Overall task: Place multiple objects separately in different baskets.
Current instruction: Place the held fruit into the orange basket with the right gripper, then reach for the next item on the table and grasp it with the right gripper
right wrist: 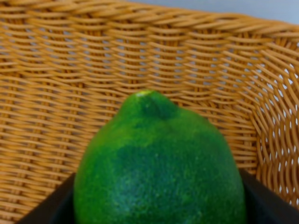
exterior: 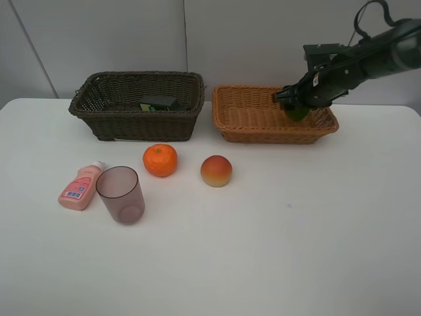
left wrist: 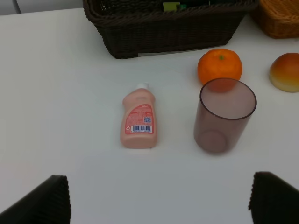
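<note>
- Right gripper (exterior: pixel 295 104), upper right of the high view, pinches lime (right wrist: pixel 159 163) between its fingers over tan basket (exterior: pixel 250 117);
- Left gripper (left wrist: pixel 159 198) spread wide, clear of pink bottle (left wrist: pixel 138 120).

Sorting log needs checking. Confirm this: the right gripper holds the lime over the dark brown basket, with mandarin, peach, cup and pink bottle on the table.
Wrong basket: the right gripper holds the lime over the light tan basket, as the exterior high view shows. Mandarin, peach, cup and pink bottle are on the table.
</note>
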### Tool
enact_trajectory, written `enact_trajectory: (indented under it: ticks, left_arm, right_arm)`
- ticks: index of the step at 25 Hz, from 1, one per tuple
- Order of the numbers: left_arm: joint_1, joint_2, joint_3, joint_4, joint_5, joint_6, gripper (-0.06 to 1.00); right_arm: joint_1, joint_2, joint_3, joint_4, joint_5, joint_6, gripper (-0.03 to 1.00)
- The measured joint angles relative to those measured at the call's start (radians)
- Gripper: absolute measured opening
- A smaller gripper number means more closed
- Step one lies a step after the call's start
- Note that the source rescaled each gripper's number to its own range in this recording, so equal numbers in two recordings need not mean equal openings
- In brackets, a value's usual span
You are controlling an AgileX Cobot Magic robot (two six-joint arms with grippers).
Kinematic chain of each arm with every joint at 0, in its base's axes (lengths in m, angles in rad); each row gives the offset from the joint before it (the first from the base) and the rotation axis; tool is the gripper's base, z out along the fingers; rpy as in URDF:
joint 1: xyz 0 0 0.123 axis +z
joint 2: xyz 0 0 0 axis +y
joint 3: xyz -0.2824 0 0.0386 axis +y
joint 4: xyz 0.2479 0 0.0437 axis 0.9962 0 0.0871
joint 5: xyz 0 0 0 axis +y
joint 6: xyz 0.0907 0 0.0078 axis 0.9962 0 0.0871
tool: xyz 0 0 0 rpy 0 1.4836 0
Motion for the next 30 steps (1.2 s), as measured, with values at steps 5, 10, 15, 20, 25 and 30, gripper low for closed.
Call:
enact_trajectory:
  ticks: [5, 10, 15, 20, 25, 30]
  left_arm:
    - [0.0, 0.0, 0.0, 0.0, 0.0, 0.0, 0.99]
    - [0.0, 0.0, 0.0, 0.0, 0.0, 0.0, 0.99]
    - [0.0, 0.0, 0.0, 0.0, 0.0, 0.0, 0.99]
    - [0.0, 0.0, 0.0, 0.0, 0.0, 0.0, 0.99]
    - [0.0, 0.0, 0.0, 0.0, 0.0, 0.0, 0.99]
    - [0.0, 0.0, 0.0, 0.001, 0.0, 0.0, 0.99]
  right_arm:
    - [0.0, 0.0, 0.0, 0.013, 0.024, 0.0, 0.49]
    - [0.0, 0.0, -0.005, 0.026, 0.024, 0.0, 0.58]
    - [0.0, -0.003, -0.005, 0.027, 0.038, 0.0, 0.59]
    - [0.0, -0.06, -0.005, 0.057, 0.073, 0.0, 0.59]
    - [0.01, -0.178, -0.005, 0.164, 0.13, 0.0, 0.59]
    - [0.057, -0.286, -0.005, 0.168, 0.23, -0.081, 0.59]
